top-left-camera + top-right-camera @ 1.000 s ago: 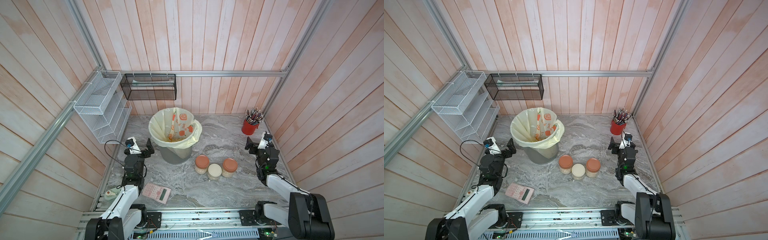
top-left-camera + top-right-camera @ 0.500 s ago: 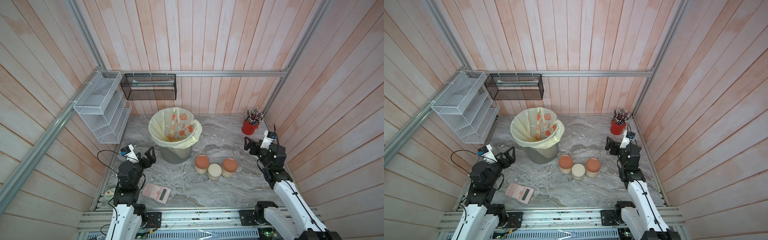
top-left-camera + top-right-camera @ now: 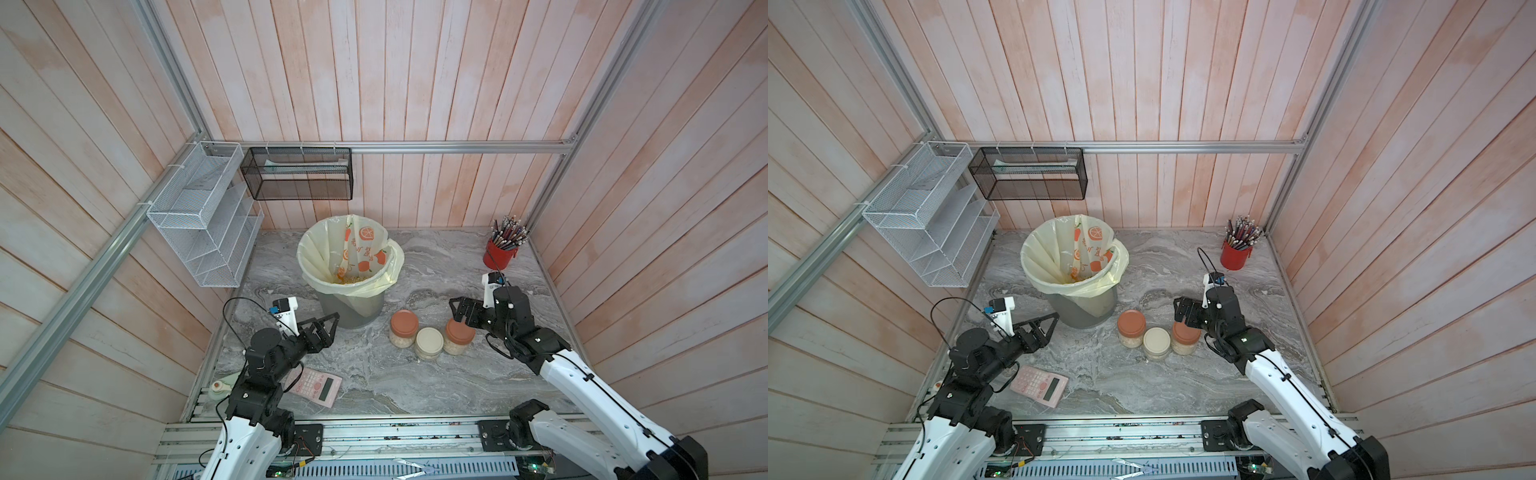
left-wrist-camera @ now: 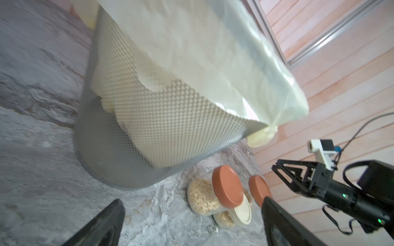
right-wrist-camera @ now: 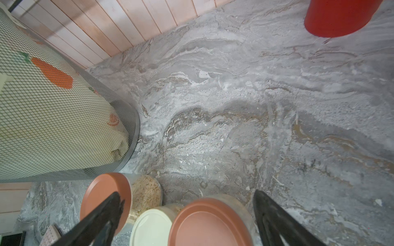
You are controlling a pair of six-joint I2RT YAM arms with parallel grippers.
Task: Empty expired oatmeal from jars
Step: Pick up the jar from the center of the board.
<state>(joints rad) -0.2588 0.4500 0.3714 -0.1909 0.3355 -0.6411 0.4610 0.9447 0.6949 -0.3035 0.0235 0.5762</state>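
Note:
Three clear jars of pale oatmeal (image 4: 202, 198) stand in a tight group on the marble table, all lidded. In both top views they are an orange-lidded jar (image 3: 403, 326) (image 3: 1131, 326), a cream-lidded jar (image 3: 429, 341) (image 3: 1157, 341) and a second orange-lidded jar (image 3: 459, 332) (image 3: 1185, 334). My right gripper (image 3: 461, 309) (image 5: 187, 194) is open, hovering just above and behind that second orange jar (image 5: 211, 223), touching nothing. My left gripper (image 3: 328, 328) (image 4: 191, 201) is open and empty beside the bin, pointing at the jars from the left.
A grey mesh bin (image 3: 351, 307) with a cream orange-print liner (image 3: 349, 249) stands just behind the jars, with yellowish kernels inside. A red pencil cup (image 3: 500, 253) sits at the back right. A pink calculator (image 3: 318, 384) lies front left. Wire shelves (image 3: 203, 224) hang on the left wall.
Both arms have lifted from their resting poses and reached inward. The right gripper came in over the right-hand orange jar; the left gripper moved toward the bin's base.

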